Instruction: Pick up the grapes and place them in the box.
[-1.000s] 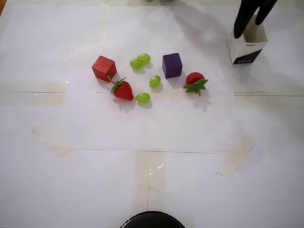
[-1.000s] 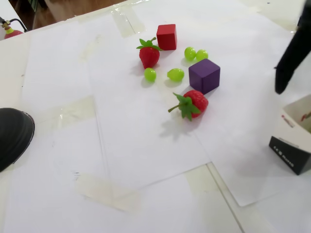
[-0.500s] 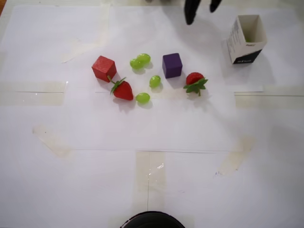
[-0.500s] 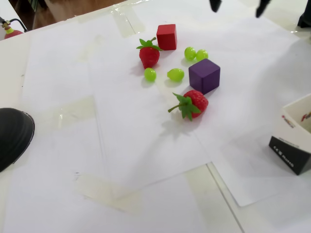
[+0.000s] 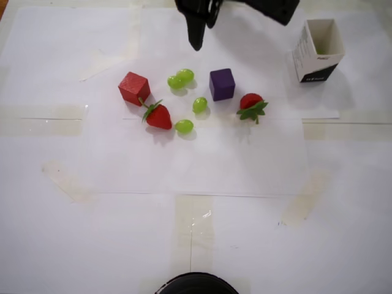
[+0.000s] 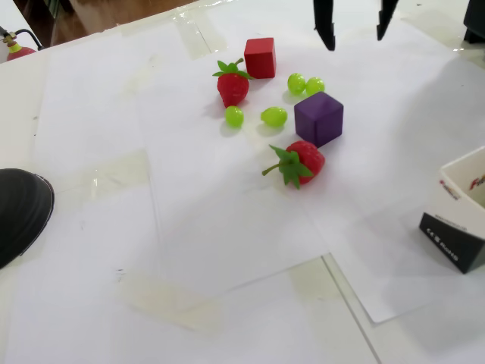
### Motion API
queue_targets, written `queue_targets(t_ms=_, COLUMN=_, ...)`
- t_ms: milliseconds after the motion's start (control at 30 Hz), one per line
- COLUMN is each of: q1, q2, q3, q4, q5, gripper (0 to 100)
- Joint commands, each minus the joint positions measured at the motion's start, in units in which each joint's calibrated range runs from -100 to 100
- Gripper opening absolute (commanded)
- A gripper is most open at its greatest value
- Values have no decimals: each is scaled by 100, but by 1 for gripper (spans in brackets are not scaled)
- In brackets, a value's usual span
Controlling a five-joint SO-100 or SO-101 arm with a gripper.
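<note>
Several light-green grapes lie loose on the white paper. A touching pair (image 5: 180,78) (image 6: 305,84) sits between the cubes. A single grape (image 5: 199,105) (image 6: 273,116) lies nearer the middle, and another (image 5: 184,126) (image 6: 234,116) rests beside a strawberry. The white box (image 5: 318,52) (image 6: 462,220) stands upright at the right in the overhead view, apart from everything else. My black gripper (image 5: 205,33) (image 6: 354,34) hangs open at the back of the table, just behind the grape pair, with nothing between its fingers.
A red cube (image 5: 133,87) (image 6: 260,57) and a purple cube (image 5: 222,84) (image 6: 318,117) flank the grapes. Two strawberries (image 5: 158,115) (image 5: 251,105) lie among them. A black round object (image 5: 196,285) (image 6: 19,212) pokes in at the table's near edge.
The gripper left the box's mouth and swung left along the back of the table to a spot behind the grape pair. Its fingers are apart. Nothing on the table moved.
</note>
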Motion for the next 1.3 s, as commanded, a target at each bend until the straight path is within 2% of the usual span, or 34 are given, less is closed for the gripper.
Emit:
queue_targets(t_ms=0, q1=198, q2=-430, q3=438, q4=-509, q5=215, gripper=18)
queue_targets(t_ms=200, q1=462, q2=-250, q3=902, q4=-1285, q5=278, gripper=18)
queue_targets(t_ms=633, q1=595, q2=-155, q3=783, q4=-1424, q5=166, gripper=14)
queue_targets(t_ms=967, q1=286, q2=-422, q3=-262, q4=-983, q5=-107, gripper=12)
queue_targets(t_ms=1133, q1=521, q2=-482, q3=-117, q4=-231, q5=-54, gripper=14)
queue_targets(t_ms=1267, q1=698, q2=-430, q3=511, q4=-264, q5=-83, gripper=14)
